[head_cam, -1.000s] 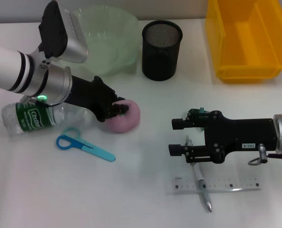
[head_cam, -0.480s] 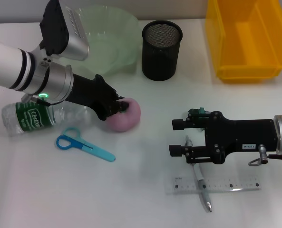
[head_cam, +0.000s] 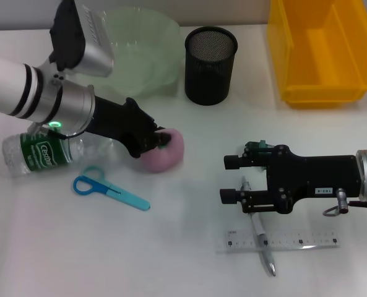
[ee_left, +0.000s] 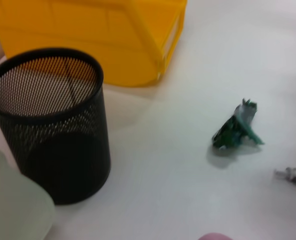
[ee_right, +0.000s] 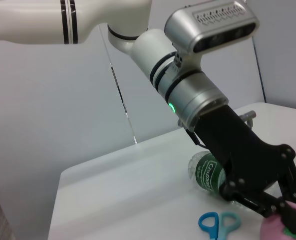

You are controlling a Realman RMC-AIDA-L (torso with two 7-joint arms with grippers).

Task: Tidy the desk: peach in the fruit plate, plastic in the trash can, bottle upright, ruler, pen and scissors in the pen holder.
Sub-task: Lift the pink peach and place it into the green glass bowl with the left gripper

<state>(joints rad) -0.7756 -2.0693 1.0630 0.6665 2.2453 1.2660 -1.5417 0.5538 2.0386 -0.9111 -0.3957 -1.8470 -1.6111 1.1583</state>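
A pink peach [head_cam: 168,154] rests on the white desk, and my left gripper [head_cam: 153,141] is shut on its far-left side; the right wrist view shows the black fingers [ee_right: 287,212] astride the peach [ee_right: 280,231]. The water bottle [head_cam: 39,153] lies on its side under my left arm. Blue scissors [head_cam: 109,189] lie in front of it. My right gripper [head_cam: 231,179] hovers open at the right, over the pen [head_cam: 261,240] that crosses the clear ruler [head_cam: 294,240]. Green plastic [ee_left: 236,131] lies just behind it. Farther back stand the pen holder [head_cam: 211,65], fruit plate [head_cam: 147,46] and yellow trash can [head_cam: 322,52].
The pale green plate sits directly behind my left arm, with the black mesh holder to its right and the yellow bin at the far right corner. The desk's front edge lies outside the head view.
My left gripper has risen slightly and closed further on the peach, and the peach has shifted a touch to the right. The right arm has not moved.
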